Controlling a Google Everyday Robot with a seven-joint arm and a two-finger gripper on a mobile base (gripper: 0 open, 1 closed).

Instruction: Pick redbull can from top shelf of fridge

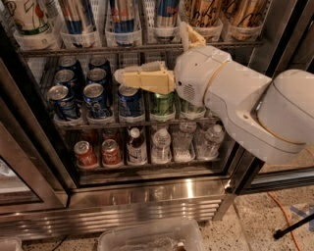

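The fridge (147,196) stands open in front of me. Its top shelf (98,50) is a wire rack with clear lane trays. Three tall slim blue-and-silver redbull cans (122,12) stand there in adjoining trays, cut off by the frame's top edge. My gripper (151,50) is open and empty on the white arm, just below the top shelf's front edge. One cream finger (142,78) points left in front of the middle rack. The other finger (189,37) points up against the top shelf, right of the redbull cans.
The middle rack holds short dark-blue cans (98,95) and green cans (162,103). The bottom rack holds red cans (86,154) and bottles (159,144). Tall brown cans (206,12) stand top right. A plastic bin (152,238) sits on the floor.
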